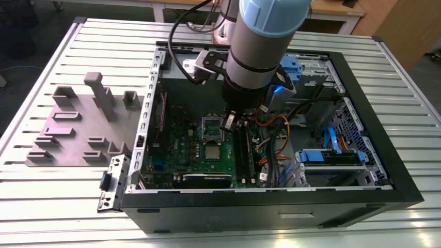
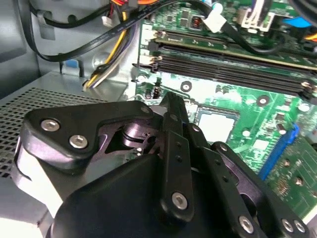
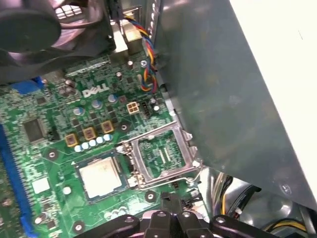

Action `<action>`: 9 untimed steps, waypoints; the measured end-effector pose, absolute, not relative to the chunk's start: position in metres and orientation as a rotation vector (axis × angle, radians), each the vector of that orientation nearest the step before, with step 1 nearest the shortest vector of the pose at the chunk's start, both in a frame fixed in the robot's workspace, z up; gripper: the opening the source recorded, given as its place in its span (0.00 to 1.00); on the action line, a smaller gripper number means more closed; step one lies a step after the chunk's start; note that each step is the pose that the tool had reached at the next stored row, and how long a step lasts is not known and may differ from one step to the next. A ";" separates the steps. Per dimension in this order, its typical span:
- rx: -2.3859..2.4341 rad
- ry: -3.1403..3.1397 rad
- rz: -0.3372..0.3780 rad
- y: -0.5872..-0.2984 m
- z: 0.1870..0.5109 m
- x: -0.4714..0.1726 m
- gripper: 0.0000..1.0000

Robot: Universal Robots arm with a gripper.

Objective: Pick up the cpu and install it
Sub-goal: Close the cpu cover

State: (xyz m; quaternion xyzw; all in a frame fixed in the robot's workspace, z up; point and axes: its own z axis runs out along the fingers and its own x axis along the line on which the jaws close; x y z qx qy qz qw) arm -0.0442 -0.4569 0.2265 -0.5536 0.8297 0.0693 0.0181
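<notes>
Slatted table (image 1: 62, 206) is carrying an open computer case (image 1: 276, 214) lying on its side, with a grey fixture tray (image 1: 69, 134) sitting just beside it at the exterior view's left. Green motherboard (image 1: 186, 155) is lying flat on the case floor. Orange, black and blue cables (image 1: 276, 134) are crowding the space at the exterior view's right of the arm, and long black memory sticks (image 1: 245, 155) are running alongside the socket. In the first wrist view the socket frame (image 3: 161, 156) is standing swung open, and the cpu (image 3: 101, 176) is sitting flat in the socket next to it, silver top up, nothing touching it. Arm (image 1: 258, 46) is reaching straight down into the case from above. Gripper (image 1: 230, 123) is hanging just above the board beside the open frame, fingers pressed together and gripping nothing
</notes>
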 end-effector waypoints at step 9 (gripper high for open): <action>-1.713 2.564 0.243 -0.453 0.222 -0.038 0.11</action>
